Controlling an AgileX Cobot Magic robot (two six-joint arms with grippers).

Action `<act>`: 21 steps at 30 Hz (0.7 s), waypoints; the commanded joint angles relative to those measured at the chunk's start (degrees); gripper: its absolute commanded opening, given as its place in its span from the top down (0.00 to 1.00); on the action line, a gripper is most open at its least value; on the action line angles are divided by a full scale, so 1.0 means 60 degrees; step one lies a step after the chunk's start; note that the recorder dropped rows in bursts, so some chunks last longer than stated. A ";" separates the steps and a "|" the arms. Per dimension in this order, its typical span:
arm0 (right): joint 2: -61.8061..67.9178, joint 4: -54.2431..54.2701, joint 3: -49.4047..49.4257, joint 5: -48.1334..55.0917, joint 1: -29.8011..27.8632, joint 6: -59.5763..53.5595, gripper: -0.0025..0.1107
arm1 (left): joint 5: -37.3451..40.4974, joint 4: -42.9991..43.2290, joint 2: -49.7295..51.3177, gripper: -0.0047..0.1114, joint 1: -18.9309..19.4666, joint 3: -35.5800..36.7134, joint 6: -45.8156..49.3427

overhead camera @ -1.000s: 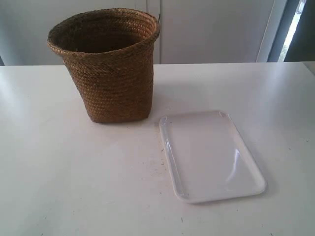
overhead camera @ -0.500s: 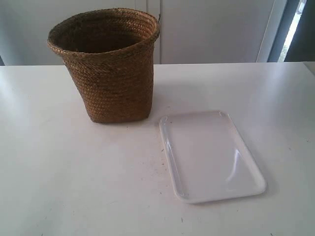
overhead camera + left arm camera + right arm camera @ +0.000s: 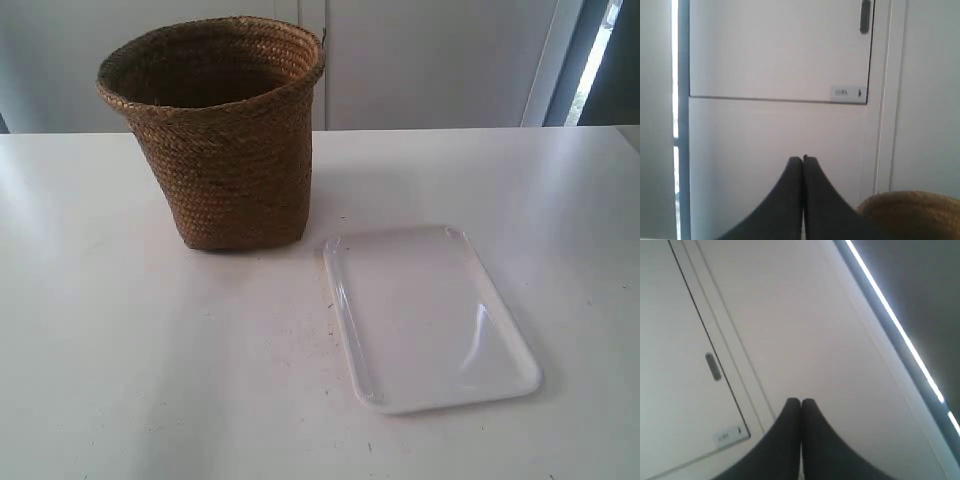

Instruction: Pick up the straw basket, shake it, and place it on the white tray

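Out of the exterior view, left gripper [image 3: 803,158] and right gripper [image 3: 800,400] pressed together, empty. Toward the table [image 3: 120,350] far edge, straw basket [image 3: 222,140] upright; white tray [image 3: 430,315] just beside its base, toward the near edge. Lifting, shaking, placing seemingly all pending.

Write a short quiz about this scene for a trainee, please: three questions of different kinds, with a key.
1. Where does the straw basket stand? A: on the white tray. B: on the table, beside the tray. C: in an end effector.
2. True or false: something lies on the tray.
3. Fill in: the left end effector is ____ (open or shut).
Key: 1 B; 2 false; 3 shut.
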 commanded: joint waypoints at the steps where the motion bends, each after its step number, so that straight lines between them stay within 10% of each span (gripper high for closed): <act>1: 0.2954 -0.0904 -0.2624 0.2807 0.0002 -0.0163 0.98 | 0.2586 -0.0391 0.3109 0.96 0.0034 -0.2270 0.0088; 6: 0.6078 -0.1246 -0.6533 0.7717 0.0002 -0.0667 0.98 | 0.7110 -0.0082 0.6061 0.96 0.0049 -0.5645 0.0088; 12: 0.8791 -0.0798 -1.0327 1.2677 0.0002 -0.1438 0.98 | 0.9553 0.0301 0.7718 0.96 0.0049 -0.8637 -0.0283; 21: 1.0166 0.0646 -1.2174 1.3095 0.0002 -0.1721 0.98 | 1.1185 0.0157 0.9441 0.96 0.0049 -1.1456 -0.0942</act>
